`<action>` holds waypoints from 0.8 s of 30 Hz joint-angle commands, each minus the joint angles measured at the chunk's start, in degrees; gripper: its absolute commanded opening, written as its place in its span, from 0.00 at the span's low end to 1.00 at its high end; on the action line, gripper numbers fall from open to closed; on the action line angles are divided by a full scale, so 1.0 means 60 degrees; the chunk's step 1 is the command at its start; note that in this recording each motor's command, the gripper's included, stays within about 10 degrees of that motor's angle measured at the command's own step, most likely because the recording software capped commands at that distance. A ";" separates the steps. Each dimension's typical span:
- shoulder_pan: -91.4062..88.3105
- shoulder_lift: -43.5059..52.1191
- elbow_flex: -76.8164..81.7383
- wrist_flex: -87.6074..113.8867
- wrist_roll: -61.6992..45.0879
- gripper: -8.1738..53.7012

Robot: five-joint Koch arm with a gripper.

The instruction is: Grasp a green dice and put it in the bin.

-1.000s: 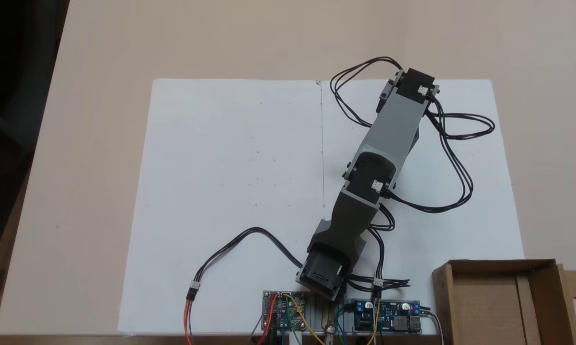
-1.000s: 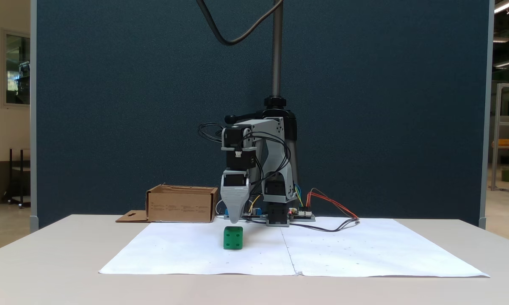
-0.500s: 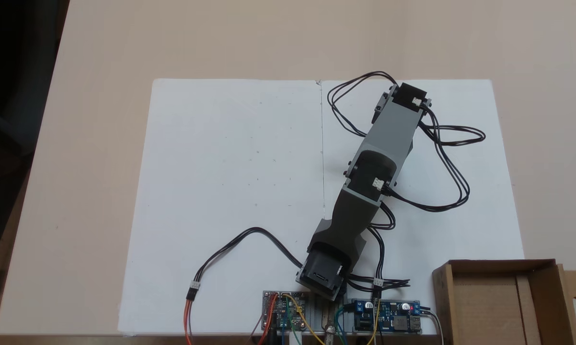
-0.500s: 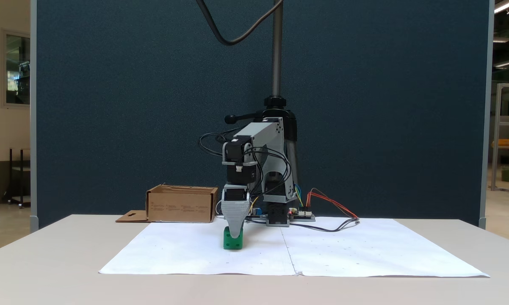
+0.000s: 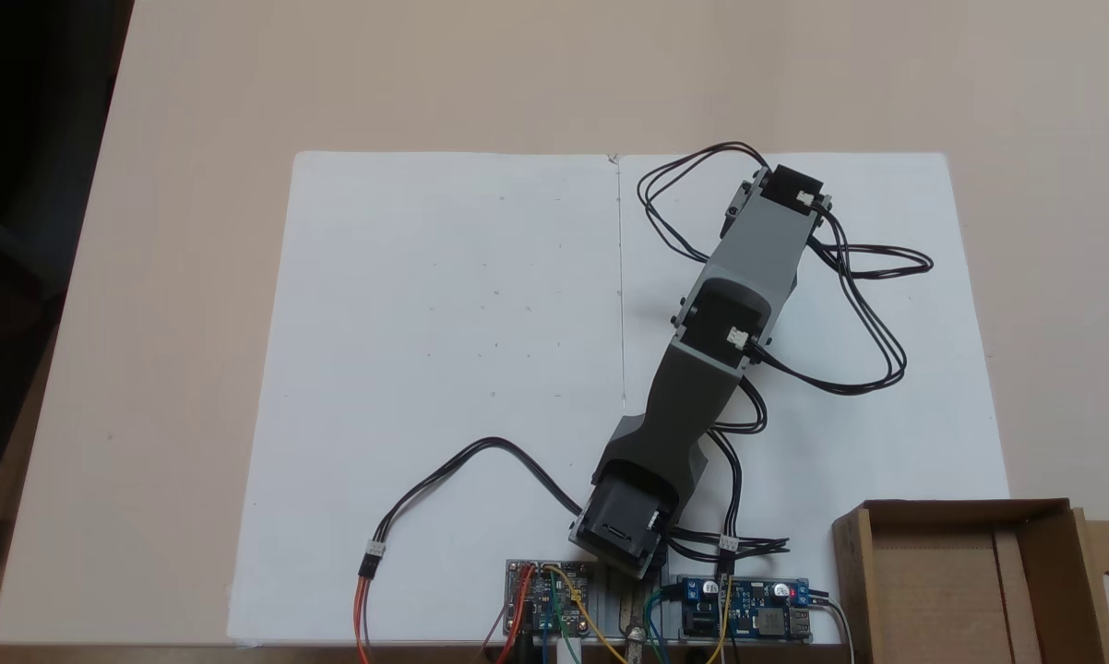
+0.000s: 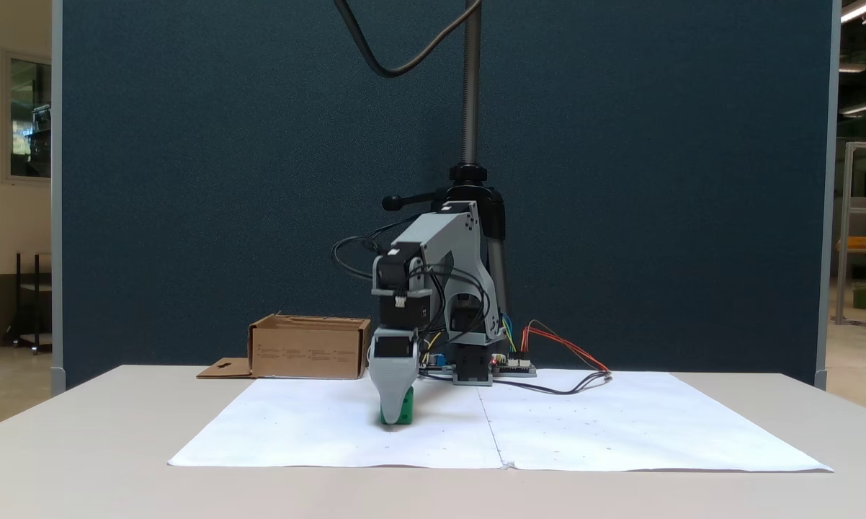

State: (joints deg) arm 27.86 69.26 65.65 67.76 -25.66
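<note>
One fixed view looks straight down on the arm [image 5: 716, 314]; another faces it level across the table [image 6: 80, 447]; both share the white paper [image 5: 444, 350].

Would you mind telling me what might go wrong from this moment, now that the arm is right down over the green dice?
1. The gripper covers most of the green dice, and its jaws stand one behind the other, so I cannot confirm they straddle it; closing might push the dice aside.
2. The gripper sits very near the white paper; it could snag the sheet.
3. The bin lies well off beside the arm's base; a weak grip could drop the dice on the way.
</note>
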 commanded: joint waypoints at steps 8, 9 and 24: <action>0.0205 0.0220 -0.0220 -0.0161 -0.0132 0.37; 0.0220 0.0220 -0.0220 -0.0264 -0.0146 0.32; -0.0161 0.0278 -0.4435 0.3615 0.0542 0.32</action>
State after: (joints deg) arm 26.81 69.08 46.05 81.83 -25.40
